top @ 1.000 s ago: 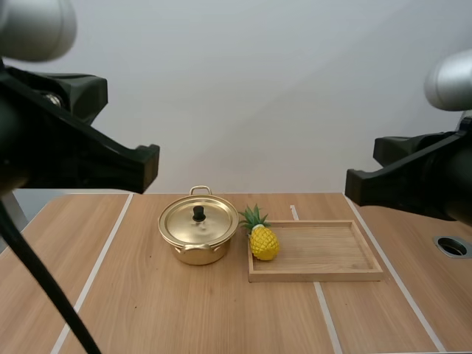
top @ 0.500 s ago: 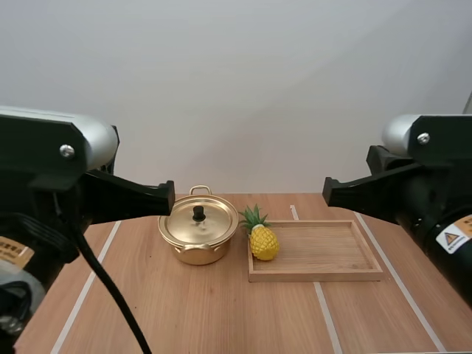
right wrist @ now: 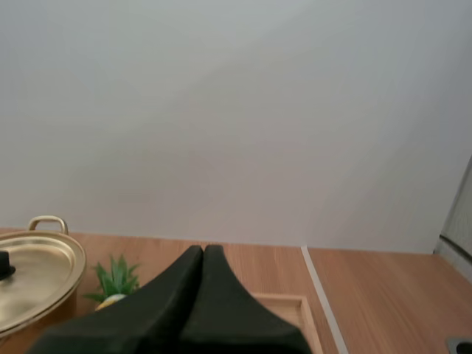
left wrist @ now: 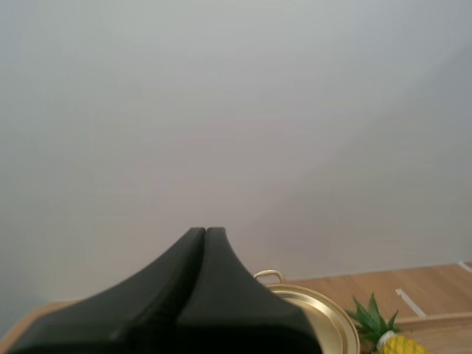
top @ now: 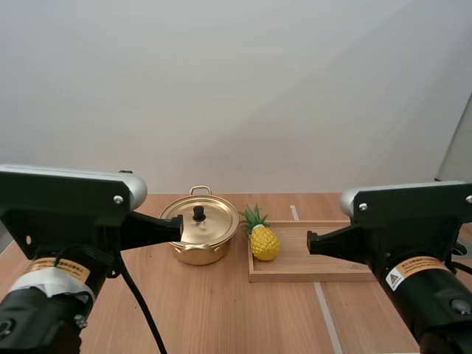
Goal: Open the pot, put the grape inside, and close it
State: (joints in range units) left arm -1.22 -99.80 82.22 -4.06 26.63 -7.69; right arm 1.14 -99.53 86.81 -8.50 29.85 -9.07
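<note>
A gold pot [top: 198, 249] with its lid [top: 199, 222] on and a black knob stands at mid-table. Right beside it a yellow toy pineapple [top: 263, 242] with green leaves leans at the left end of a wooden tray [top: 332, 259]. My left gripper [top: 177, 228] is shut, its tip just left of the pot. My right gripper [top: 311, 242] is shut too, hanging over the tray. In the left wrist view the left gripper [left wrist: 205, 233] is one dark wedge before the lid [left wrist: 318, 318] and pineapple [left wrist: 394, 342]. The right gripper [right wrist: 203, 251] looks the same, with the lid [right wrist: 33, 274] and the pineapple's leaves [right wrist: 115, 280] beyond it.
The wooden table [top: 221, 313] has pale stripes running front to back. The tray [right wrist: 286, 303] holds nothing apart from the pineapple at its end. A plain grey wall stands behind the table.
Both arms have swung down in the high view. Their tips dropped from above the table's far edge to the level of the pot and the tray. Pot, pineapple and tray stayed put.
</note>
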